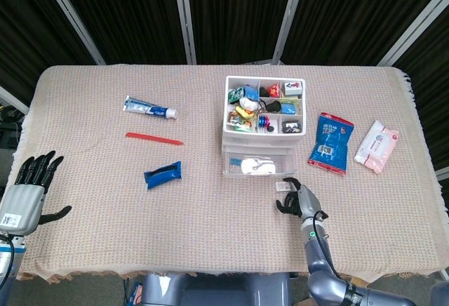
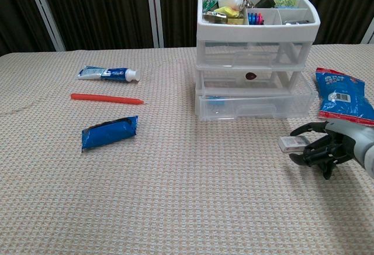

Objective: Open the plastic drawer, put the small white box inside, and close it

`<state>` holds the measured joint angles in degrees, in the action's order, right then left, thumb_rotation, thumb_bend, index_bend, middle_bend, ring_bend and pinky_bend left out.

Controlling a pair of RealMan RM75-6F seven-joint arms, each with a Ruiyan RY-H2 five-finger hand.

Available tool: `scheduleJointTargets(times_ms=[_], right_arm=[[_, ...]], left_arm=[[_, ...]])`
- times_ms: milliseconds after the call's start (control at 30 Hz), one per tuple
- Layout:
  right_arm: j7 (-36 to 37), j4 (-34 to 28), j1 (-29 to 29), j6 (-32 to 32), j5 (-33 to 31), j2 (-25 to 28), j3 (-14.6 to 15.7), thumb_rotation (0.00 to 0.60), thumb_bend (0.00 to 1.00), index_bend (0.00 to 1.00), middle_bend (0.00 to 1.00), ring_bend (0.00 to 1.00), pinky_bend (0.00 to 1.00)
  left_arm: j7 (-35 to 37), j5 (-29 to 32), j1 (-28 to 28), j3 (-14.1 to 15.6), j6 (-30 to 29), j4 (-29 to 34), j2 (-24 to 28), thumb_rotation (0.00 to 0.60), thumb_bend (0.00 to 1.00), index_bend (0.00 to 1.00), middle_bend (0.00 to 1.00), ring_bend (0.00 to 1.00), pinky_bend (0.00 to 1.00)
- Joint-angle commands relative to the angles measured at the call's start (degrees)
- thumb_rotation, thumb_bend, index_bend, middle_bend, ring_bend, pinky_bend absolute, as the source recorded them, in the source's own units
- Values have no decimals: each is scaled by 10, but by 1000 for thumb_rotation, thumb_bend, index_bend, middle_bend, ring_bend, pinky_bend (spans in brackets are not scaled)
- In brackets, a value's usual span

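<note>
- Left hand (image 1: 28,192) idle at tabletop (image 2: 175,208) edge, fingers spread, holding nothing.
- Bottom drawer (image 2: 252,104) slightly out; could jam on closing.
- Small white box (image 2: 292,144) flat before drawer; could skid away.
- Right hand (image 2: 320,147) curled around box, grip uncertain.

A beige waffle-weave cloth (image 2: 175,196) is covering the table. The drawer unit (image 2: 255,62) is showing clear drawers under a white top, the small box (image 2: 292,144) white, the right hand (image 2: 320,148) black. Toothpaste tube (image 2: 108,74) blue-and-white, toothbrush (image 2: 106,98) red, wrapper (image 2: 110,133) blue.
</note>
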<state>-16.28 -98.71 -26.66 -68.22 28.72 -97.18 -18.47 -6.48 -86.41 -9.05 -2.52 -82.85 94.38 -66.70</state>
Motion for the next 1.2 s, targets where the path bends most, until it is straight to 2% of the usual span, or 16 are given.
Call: scheduleJointTargets(times_ms=[33, 233, 367, 467, 900, 1000, 1133, 1200], right_arm=[[-5, 3, -2, -5, -1, -3, 3, 600, 287, 259, 724, 738, 647], [-12, 9, -1, -19, 12, -9, 13, 600, 287, 323, 743, 754, 647], [-21, 20, -1, -33, 18, -16, 17, 600, 287, 330, 757, 765, 647], [-21, 22, 0, -37, 18, -18, 15, 600, 286, 332, 757, 765, 647], [-26, 26, 3, -42, 21, -20, 12, 600, 287, 457, 757, 765, 647], [-30, 29, 3, -45, 24, -23, 13, 600, 287, 431, 757, 765, 647], [-34, 26, 4, -43, 24, -21, 13, 600, 294, 292, 746, 762, 647], [-36, 20, 4, -39, 21, -16, 12, 600, 298, 254, 737, 756, 647]], left_arm=[[0, 0, 0, 0, 0, 0, 0, 600, 79, 63, 0, 0, 0], [1, 0, 0, 0, 0, 2, 1, 600, 79, 64, 0, 0, 0], [2, -1, 0, 0, -1, 2, 1, 600, 79, 64, 0, 0, 0], [3, 0, 0, 0, 1, 3, 2, 600, 79, 65, 0, 0, 0], [2, 1, 0, 1, 2, 5, 2, 600, 77, 66, 0, 0, 0], [2, 2, 0, 1, 2, 5, 3, 600, 78, 66, 0, 0, 0], [2, 2, 0, 0, 3, 5, 3, 600, 79, 65, 0, 0, 0], [1, 3, 0, 0, 3, 5, 3, 600, 79, 65, 0, 0, 0]])
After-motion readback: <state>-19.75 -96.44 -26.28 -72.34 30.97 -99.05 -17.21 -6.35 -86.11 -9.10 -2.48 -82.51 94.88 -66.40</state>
